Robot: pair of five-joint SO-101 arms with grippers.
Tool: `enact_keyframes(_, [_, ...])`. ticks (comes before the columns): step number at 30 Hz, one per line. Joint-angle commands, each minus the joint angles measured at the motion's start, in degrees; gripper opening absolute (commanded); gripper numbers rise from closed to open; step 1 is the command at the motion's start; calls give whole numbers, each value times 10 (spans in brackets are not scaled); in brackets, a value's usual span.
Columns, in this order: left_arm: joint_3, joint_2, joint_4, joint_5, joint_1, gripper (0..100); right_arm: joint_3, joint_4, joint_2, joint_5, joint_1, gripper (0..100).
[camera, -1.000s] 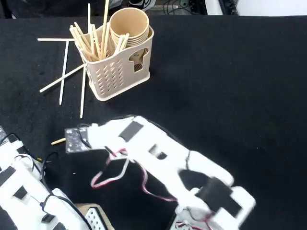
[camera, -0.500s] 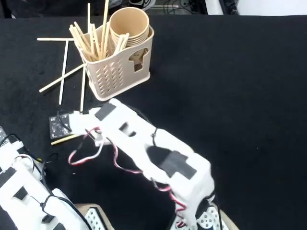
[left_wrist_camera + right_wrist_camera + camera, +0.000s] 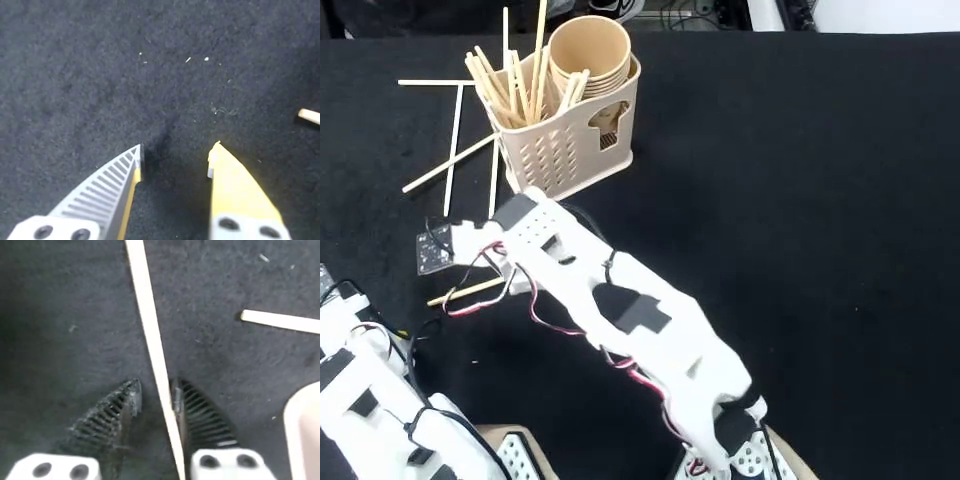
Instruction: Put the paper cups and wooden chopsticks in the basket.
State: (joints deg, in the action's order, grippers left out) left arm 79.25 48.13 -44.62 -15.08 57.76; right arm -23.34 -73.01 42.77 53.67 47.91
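A beige slotted basket (image 3: 570, 140) stands at the far left of the table and holds stacked paper cups (image 3: 590, 50) and several wooden chopsticks (image 3: 515, 85). More chopsticks lie loose on the black cloth beside it (image 3: 452, 150), and one lies nearer the front (image 3: 470, 292). My right arm (image 3: 620, 310) stretches from the front to just beside the basket. Its gripper (image 3: 155, 387) is open, low over the cloth, with one chopstick (image 3: 147, 315) running between the fingers against one of them. My left gripper (image 3: 177, 150) is open over bare cloth with nothing between its fingers.
Another chopstick's end (image 3: 280, 321) and a pale corner of the basket (image 3: 305, 430) lie close to the right gripper. A chopstick tip (image 3: 310, 116) lies near the left gripper. The left arm (image 3: 365, 395) sits at the front left corner. Bare black cloth covers the right half.
The right arm swung away from the front, toward the basket, and its gripper now sits at the front chopstick. The left arm has not moved.
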Motion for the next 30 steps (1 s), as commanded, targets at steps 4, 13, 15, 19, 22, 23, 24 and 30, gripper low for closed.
enact_keyframes(4, [-1,10,5,-6,2,220,-54,-40,14,6,-2,12])
enact_keyframes(13, [-1,10,5,-7,2,220,-52,-105,-61,-2,-3,12])
enact_keyframes(15, [-1,10,5,-7,2,220,-52,-116,-84,-22,-4,12])
enact_keyframes(19, [-1,10,5,-7,1,220,-51,-122,-136,-94,-12,12])
enact_keyframes(22, [-1,10,5,-7,1,220,-39,-140,-178,-123,-20,12])
enact_keyframes(23, [-1,10,5,-7,1,220,-32,-144,-195,-130,-20,12])
enact_keyframes(24, [-1,10,5,-7,1,220,-22,-146,-213,-139,-20,12])
enact_keyframes(30, [-1,10,5,-7,1,220,32,-144,-360,-169,-18,12])
